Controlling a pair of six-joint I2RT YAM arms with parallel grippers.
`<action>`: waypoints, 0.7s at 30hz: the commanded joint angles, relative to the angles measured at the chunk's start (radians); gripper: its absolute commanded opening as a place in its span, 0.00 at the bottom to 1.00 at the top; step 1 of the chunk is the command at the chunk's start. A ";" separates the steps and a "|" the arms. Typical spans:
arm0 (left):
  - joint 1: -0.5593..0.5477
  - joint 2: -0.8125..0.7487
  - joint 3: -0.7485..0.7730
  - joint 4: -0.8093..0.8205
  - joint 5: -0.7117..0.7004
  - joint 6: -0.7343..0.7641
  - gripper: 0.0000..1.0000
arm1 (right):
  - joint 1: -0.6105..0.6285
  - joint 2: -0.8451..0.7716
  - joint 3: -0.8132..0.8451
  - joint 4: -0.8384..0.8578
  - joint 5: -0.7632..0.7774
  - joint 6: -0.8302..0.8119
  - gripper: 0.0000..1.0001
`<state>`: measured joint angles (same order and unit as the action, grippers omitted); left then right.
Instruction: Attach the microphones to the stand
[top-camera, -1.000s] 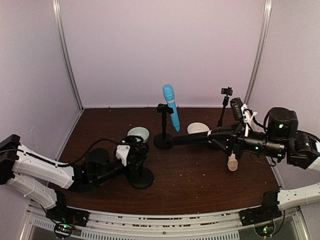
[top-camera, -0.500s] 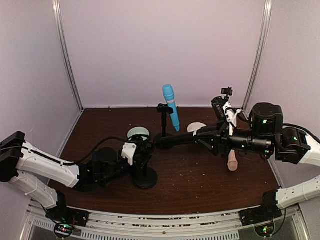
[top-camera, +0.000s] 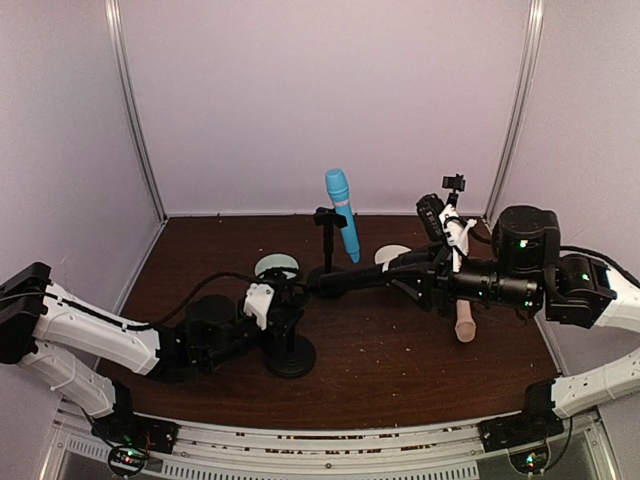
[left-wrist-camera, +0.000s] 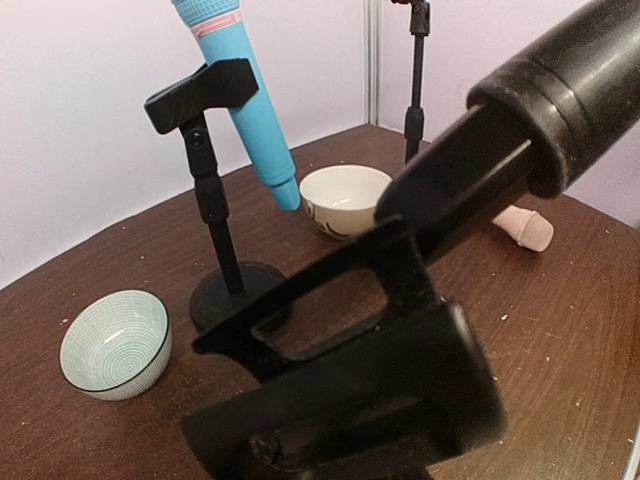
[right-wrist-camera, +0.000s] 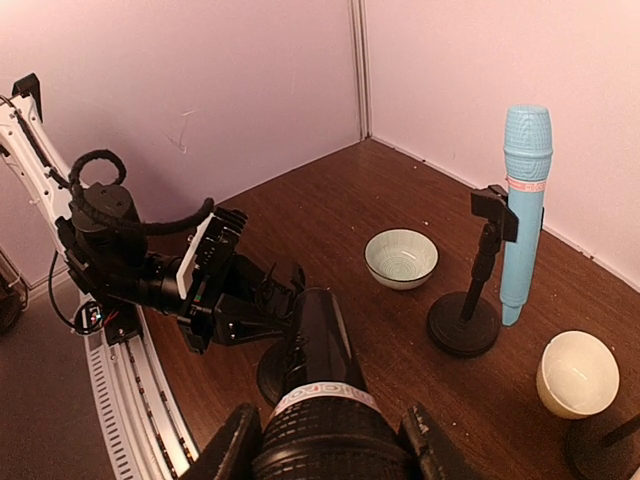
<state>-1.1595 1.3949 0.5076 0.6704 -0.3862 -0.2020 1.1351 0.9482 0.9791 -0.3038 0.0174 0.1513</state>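
Closest in, the left end effector (top-camera: 272, 312) is pinched narrow on the post of the near stand (top-camera: 290, 357), whose round base sits on the counter (top-camera: 400, 390). Just right of that stand the black microphone (top-camera: 370, 280) hangs level in the air. Its tail is almost at the stand's clip, and what seems its head end is clamped between the fingers of the right end effector (right-wrist-camera: 330, 445). It looks like a stiff, smooth, fairly light stick, likely to twist in a loose pinch. Holding it up by the thick end, as here, leaves the tail free to press into the clip. Further right of the near stand the cream microphone (top-camera: 465, 325) lies flat on the counter. Behind the near stand the blue microphone (top-camera: 342, 215) is already mounted on the middle stand (top-camera: 327, 270). Only the left wrist view shows the clip's shape and the black tail closing on it. The top view adds an empty third stand (top-camera: 453, 185), far back and right of the near stand.
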 joint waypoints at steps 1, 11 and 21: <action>-0.005 0.002 0.052 0.064 -0.010 -0.012 0.00 | 0.027 -0.017 0.046 0.041 -0.034 -0.002 0.00; -0.006 -0.001 0.051 0.061 -0.015 -0.019 0.00 | 0.052 0.024 0.065 0.028 -0.060 -0.014 0.00; -0.006 -0.020 0.045 0.056 -0.013 -0.013 0.00 | 0.054 0.046 0.080 0.016 -0.001 -0.010 0.00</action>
<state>-1.1595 1.3987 0.5182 0.6556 -0.3939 -0.2169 1.1885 0.9977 1.0191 -0.2981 -0.0311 0.1410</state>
